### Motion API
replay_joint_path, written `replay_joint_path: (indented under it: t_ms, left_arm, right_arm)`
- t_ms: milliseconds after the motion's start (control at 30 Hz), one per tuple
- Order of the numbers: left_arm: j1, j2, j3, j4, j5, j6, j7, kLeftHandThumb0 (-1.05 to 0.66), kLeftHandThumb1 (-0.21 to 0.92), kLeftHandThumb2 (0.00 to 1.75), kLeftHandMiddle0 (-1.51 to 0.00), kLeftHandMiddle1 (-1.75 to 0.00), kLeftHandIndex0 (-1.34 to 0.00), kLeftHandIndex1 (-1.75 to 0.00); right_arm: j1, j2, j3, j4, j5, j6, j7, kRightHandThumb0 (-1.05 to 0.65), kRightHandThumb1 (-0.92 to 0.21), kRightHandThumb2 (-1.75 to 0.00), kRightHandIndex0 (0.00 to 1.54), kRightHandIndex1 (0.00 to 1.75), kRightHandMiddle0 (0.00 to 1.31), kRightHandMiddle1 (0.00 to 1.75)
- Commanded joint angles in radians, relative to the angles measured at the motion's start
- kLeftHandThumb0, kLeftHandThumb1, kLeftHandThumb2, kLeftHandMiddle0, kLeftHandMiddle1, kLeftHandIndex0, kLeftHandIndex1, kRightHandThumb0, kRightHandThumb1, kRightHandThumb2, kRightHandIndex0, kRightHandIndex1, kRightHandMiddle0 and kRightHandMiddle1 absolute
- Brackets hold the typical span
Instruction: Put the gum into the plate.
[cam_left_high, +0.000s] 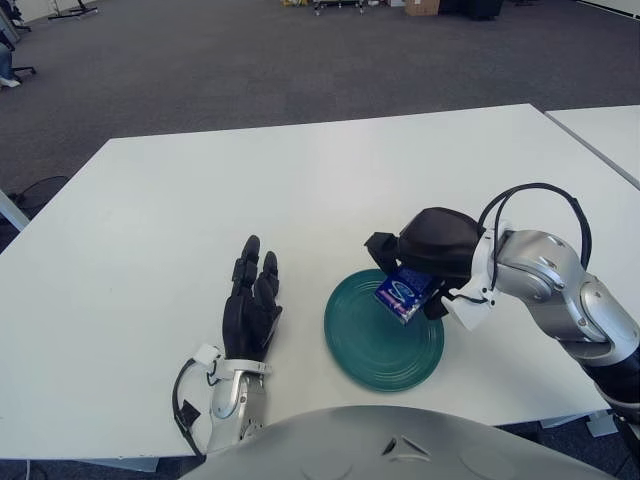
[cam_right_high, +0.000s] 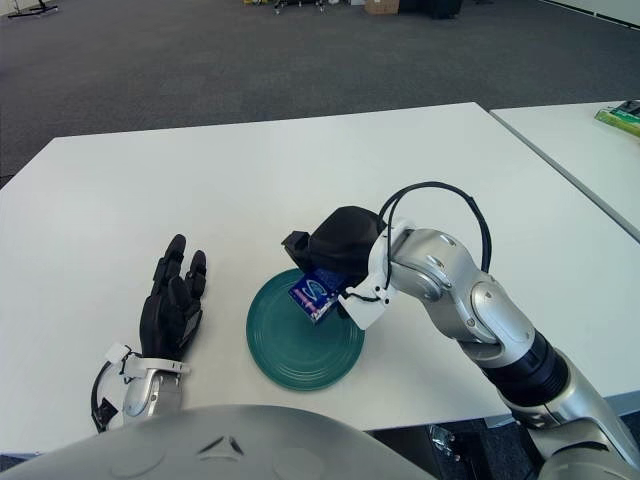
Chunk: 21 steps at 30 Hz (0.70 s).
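L hand (cam_left_high: 250, 305) idle on white worktop (cam_left_high: 140, 230), at 9 o'clock of green plate (cam_left_high: 375, 350), fingers flat, spread, holding nothing. R hand (cam_left_high: 425, 262) over plate's 1 o'clock rim, fingers curled tight round blue gum pack (cam_left_high: 403, 293). Gum above plate, not released; only drop left, I judge.

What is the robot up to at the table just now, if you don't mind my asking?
The robot's right hand is gripping a small blue pack of gum and holding it over the green plate on the white table. The gum is tilted in the fingers and not released. The left hand shows to the left of the plate, fingers extended and holding nothing.
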<state>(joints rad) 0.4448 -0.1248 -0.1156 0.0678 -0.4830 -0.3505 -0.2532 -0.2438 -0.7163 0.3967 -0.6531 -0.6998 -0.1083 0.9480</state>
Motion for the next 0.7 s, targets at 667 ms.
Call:
replay_joint_path:
  t_ms: [667]
  left_arm:
    - [0.027, -0.04, 0.001, 0.047, 0.004, 0.068, -0.026, -1.0, 0.92, 0.85, -0.03, 0.0, 0.0, -0.21]
  right_arm:
    - [0.018, 0.04, 0.1, 0.074, 0.05, -0.144, 0.033, -0.39, -0.64, -0.9, 0.75, 1.75, 0.37, 1.75]
